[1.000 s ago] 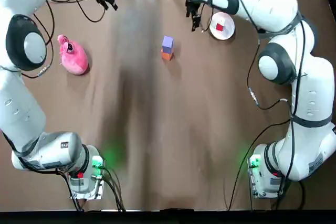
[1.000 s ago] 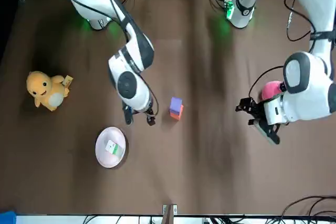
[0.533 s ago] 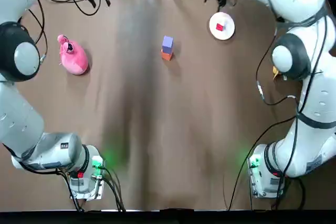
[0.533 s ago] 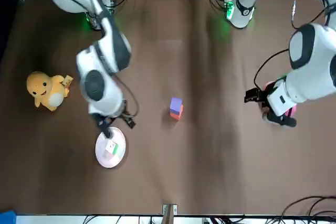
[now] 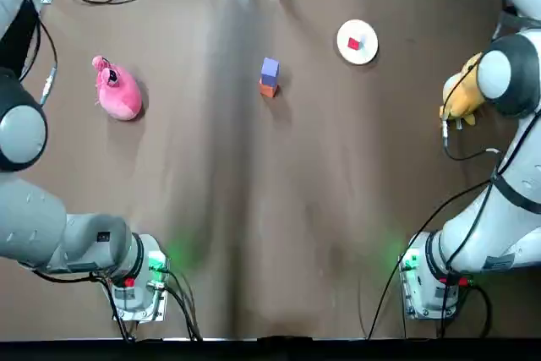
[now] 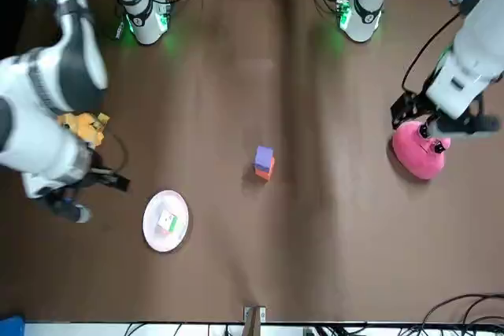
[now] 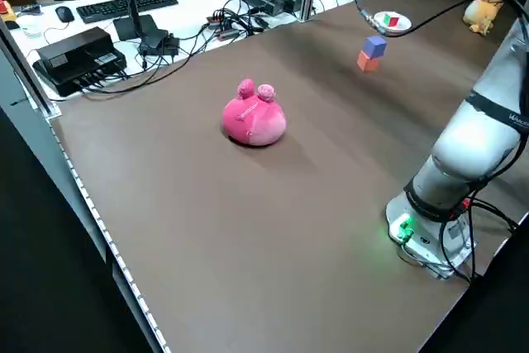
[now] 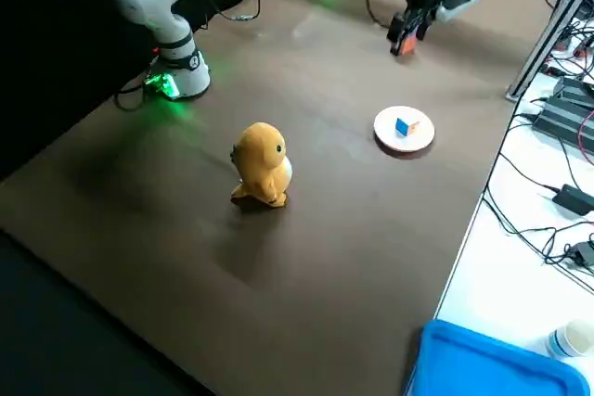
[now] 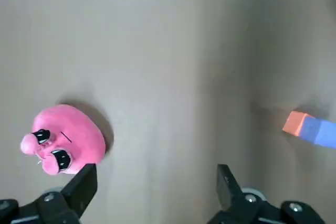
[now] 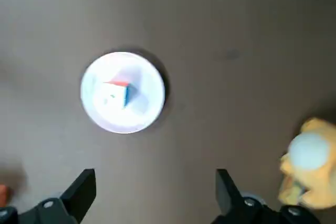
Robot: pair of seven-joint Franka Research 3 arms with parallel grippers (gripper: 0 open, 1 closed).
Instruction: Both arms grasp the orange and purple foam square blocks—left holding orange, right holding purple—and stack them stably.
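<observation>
- The left gripper (image 9: 156,170) hangs over the robot's left part of the table with its fingers spread wide and nothing between them. A rounded pink plush toy (image 9: 65,145) lies below, close to one finger.
- The right gripper (image 10: 154,174) hangs over the robot's right part of the table, also spread wide and empty. Below it are a white round plate (image 10: 147,111) carrying a small multicoloured cube (image 10: 118,93), and a yellow plush toy (image 10: 310,166) off to one side.
- Both grippers are well apart from the two blocks.
- The purple foam square block (image 5: 270,68) sits on top of the orange foam square block (image 5: 268,88). They touch as a two-high stack, and the purple one is set slightly off the orange one's outline.
- The stack stands free on the brown table (image 5: 270,209), about midway between the arms and nearer the far edge than the bases.
- Bare cloth surrounds the stack. The plate lies toward the robot's right and the pink toy toward its left, both well apart from it.
- A broad open stretch of table runs from the stack to the arm bases.
</observation>
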